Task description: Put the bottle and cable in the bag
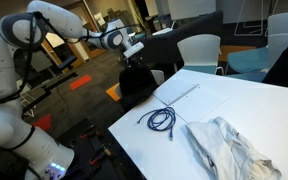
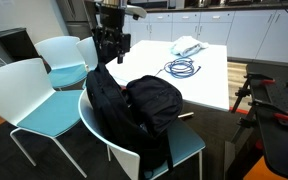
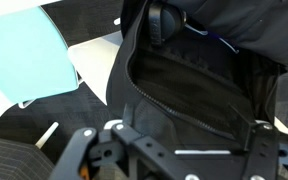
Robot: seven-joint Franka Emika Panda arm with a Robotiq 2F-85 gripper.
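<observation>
One white tabletop [image 2: 209, 80] fills the right of the scene in an exterior view. Left of it, the black bag [image 2: 134, 105] sits on a teal-seated chair [image 2: 189, 148], its mouth gaping in the wrist view. Pale crumpled fabric [image 2: 187, 45] lies at the tabletop's far end. Above the bag hangs the hand [image 2: 112, 47], released, fingers spread around nothing. What looks like the bottle [image 3: 164, 22], a dark round cap, shows at the bag's far edge. The cable [image 2: 181, 68] lies looped on the tabletop, just nearer than the fabric.

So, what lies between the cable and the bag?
Only bare white table, up to its edge, separates the cable from the bag; an exterior view shows it.
</observation>
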